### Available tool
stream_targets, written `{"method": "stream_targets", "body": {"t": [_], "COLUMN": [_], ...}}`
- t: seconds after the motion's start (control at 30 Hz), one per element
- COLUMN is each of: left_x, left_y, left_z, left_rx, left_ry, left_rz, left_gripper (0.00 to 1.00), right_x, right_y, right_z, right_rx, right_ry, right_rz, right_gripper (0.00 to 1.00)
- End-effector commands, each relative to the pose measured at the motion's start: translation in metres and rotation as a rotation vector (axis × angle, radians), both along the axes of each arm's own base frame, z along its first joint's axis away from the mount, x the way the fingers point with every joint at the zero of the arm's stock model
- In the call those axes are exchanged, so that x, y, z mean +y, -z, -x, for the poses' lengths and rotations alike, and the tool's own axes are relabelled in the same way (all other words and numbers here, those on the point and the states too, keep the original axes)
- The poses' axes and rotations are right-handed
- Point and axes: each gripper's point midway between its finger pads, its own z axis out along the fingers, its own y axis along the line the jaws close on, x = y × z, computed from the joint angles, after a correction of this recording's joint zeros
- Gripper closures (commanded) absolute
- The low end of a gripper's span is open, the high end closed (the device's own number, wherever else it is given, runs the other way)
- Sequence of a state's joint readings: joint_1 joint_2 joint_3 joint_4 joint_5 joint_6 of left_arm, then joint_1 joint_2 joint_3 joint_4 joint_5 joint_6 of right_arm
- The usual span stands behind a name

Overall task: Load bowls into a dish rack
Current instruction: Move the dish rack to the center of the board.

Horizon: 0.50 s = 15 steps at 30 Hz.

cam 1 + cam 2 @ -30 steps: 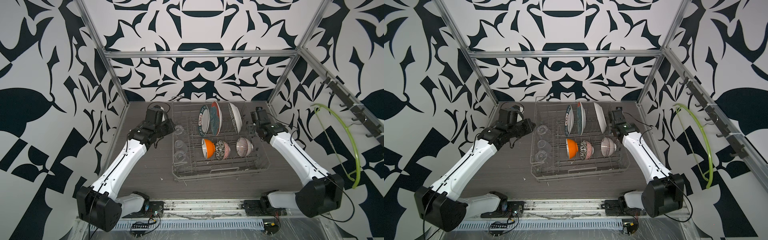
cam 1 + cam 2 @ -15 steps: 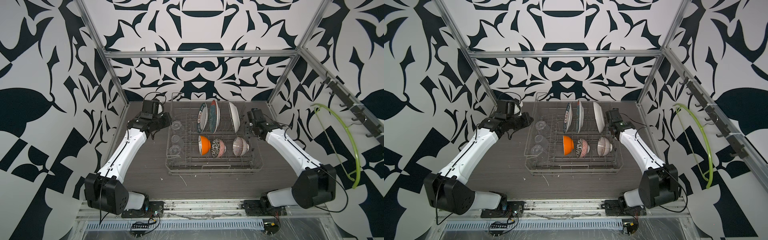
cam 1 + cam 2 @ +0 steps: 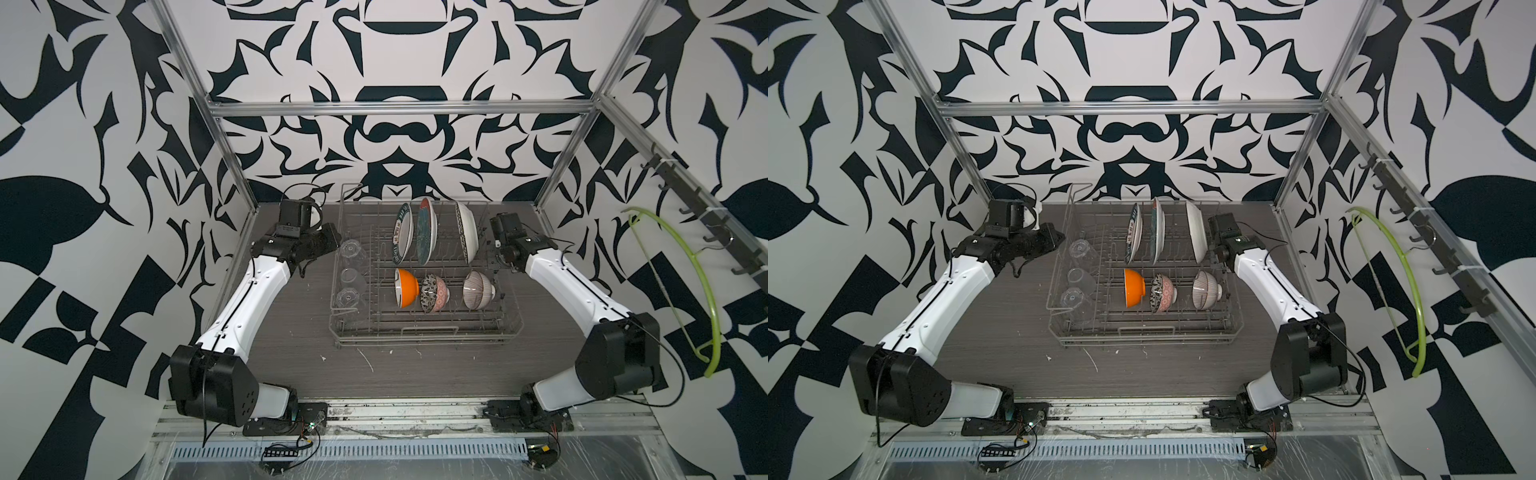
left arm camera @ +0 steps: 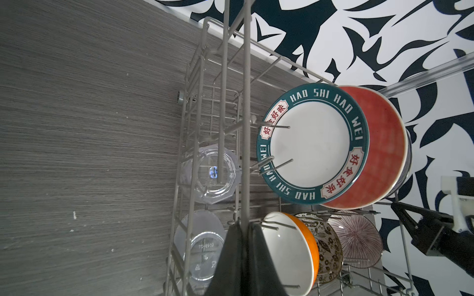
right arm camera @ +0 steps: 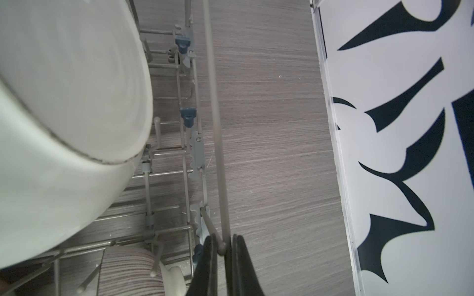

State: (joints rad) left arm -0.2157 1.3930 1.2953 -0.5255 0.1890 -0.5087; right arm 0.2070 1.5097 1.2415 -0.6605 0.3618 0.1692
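Grey wire dish rack [image 3: 428,330]: stiff metal, loaded up and probably hefty. The tall side wires are the handholds, and that's where both pincers are!
left gripper [image 4: 245,228]: clenched on an upright side wire, jaws hard together around it.
right gripper [image 5: 223,243]: pinched tight on the opposite side wire, right at a joint.
orange bowl [image 3: 406,287]: on edge in the tines, past the glasses [image 3: 351,279] from the left gripper.
floral bowl [image 3: 433,294]: close beside it, further towards the right gripper.
striped bowl [image 3: 478,291]: just inside the wire the right gripper holds.
handling: glazed ceramic, I'd say, so hard, slick, chip-prone and light. Pinch the rim, gently; jolt the rack and they'll rattle.
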Motion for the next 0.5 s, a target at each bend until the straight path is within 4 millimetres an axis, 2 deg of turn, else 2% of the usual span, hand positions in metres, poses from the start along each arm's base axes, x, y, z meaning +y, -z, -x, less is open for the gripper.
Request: {"method": "stream_targets", "body": {"t": [0.0, 0.23, 0.47], "left_x": [0.027, 0.042, 0.037], "left_y": [0.007, 0.013, -0.003], "left_z": [-0.014, -0.035, -0.069], "left_rx": [-0.005, 0.010, -0.052], "left_ry": [-0.094, -0.135, -0.110], "left_rz": [-0.044, -0.004, 0.051], "left_gripper": [1.00, 1.00, 1.00], "right_x": [0.005, 0.020, 0.033], "right_y": [0.004, 0.003, 0.006], "right_z": [-0.018, -0.040, -0.066], "right_rx": [-0.046, -0.044, -0.036], "right_ry": [0.044, -0.001, -0.042], "right_rz": [-0.061, -0.106, -0.137], "right_gripper": [1.00, 1.00, 1.00]}}
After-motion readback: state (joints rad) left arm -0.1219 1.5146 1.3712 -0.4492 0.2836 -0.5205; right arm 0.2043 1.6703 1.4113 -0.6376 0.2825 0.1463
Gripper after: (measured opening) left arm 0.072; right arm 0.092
